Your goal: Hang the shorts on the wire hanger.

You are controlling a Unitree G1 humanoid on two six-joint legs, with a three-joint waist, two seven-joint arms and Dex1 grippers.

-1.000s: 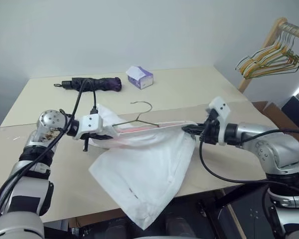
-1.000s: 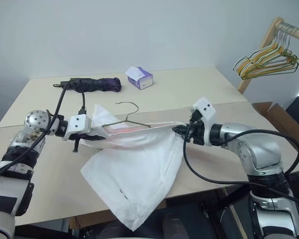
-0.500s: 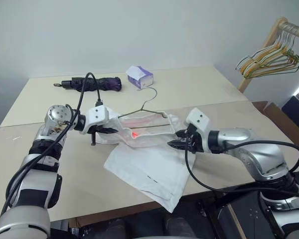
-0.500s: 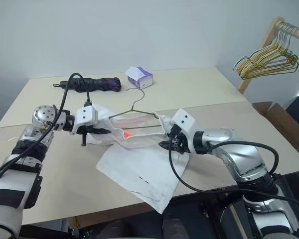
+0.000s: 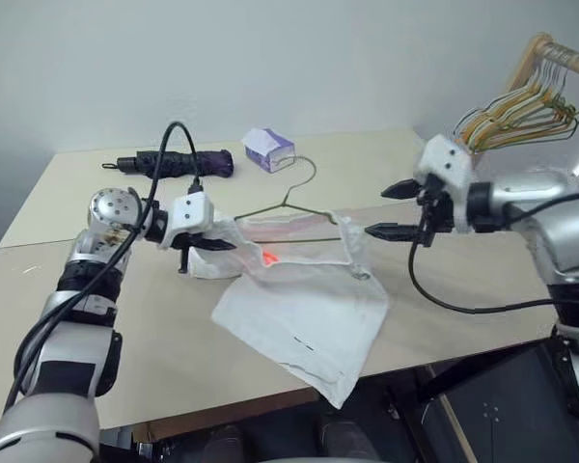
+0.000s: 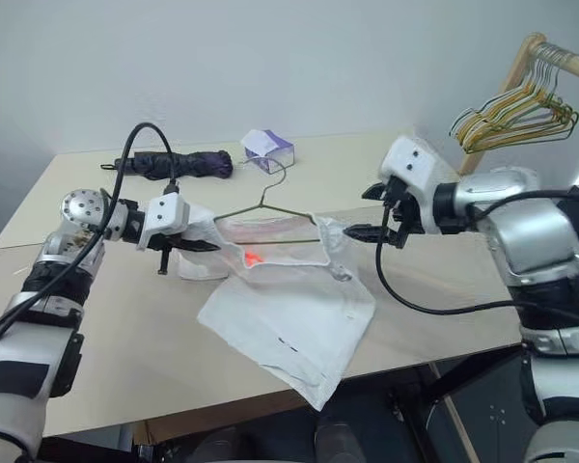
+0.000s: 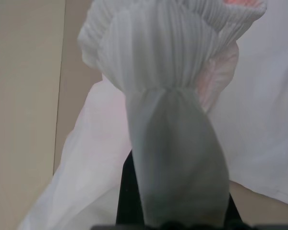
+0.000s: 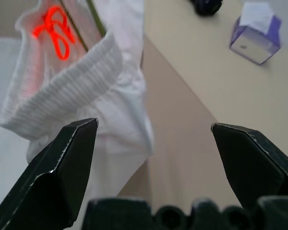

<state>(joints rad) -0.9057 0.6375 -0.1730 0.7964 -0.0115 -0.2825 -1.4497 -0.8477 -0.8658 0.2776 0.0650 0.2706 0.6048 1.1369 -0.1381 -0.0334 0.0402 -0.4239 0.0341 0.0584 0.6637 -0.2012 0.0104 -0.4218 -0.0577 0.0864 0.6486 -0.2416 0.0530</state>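
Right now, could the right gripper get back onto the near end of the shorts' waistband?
Probably yes: the right gripper is open, empty, and just beside the waistband of the shorts, with nothing between them.

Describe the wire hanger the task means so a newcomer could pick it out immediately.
Over the beige table, find the white thin-fabric shorts held up by the left gripper. The thin, dull olive-bronze wire hanger sits partly inside their waistband, hook rising toward the white-purple tissue box. Unlike the yellow-green and orange hangers bunched on the wooden rack, it is single and bare.

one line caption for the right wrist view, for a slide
Open right gripper backed off from the shorts' ribbed waistband, wire hanger inside it.
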